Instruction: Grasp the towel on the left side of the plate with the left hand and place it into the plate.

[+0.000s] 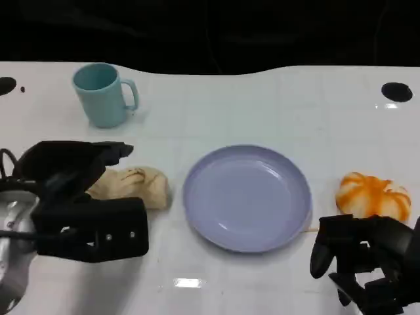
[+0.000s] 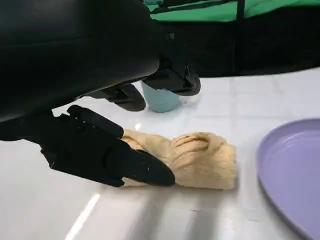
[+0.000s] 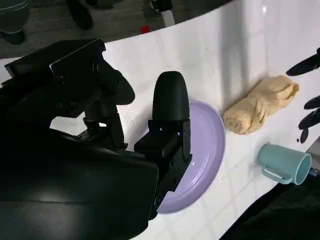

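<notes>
A rolled beige towel [image 1: 138, 185] [image 2: 200, 159] [image 3: 260, 104] lies on the white table just left of the lavender plate [image 1: 247, 197] [image 2: 295, 175] [image 3: 212, 150]. My left hand [image 1: 79, 197] [image 2: 95, 115] hovers over the towel's left end with its fingers spread. The upper fingers [image 2: 170, 80] arch above the roll, and the thumb [image 2: 115, 160] lies low against the roll's near end. Nothing is gripped. The plate holds nothing. My right hand [image 1: 364, 259] [image 3: 167, 125] rests off the plate's right side, holding nothing.
A teal mug [image 1: 105, 95] [image 2: 160, 100] [image 3: 285, 162] stands behind the towel at the back left. An orange-and-white soft object [image 1: 373, 195] lies right of the plate, just beyond my right hand. The table's far edge meets a dark background.
</notes>
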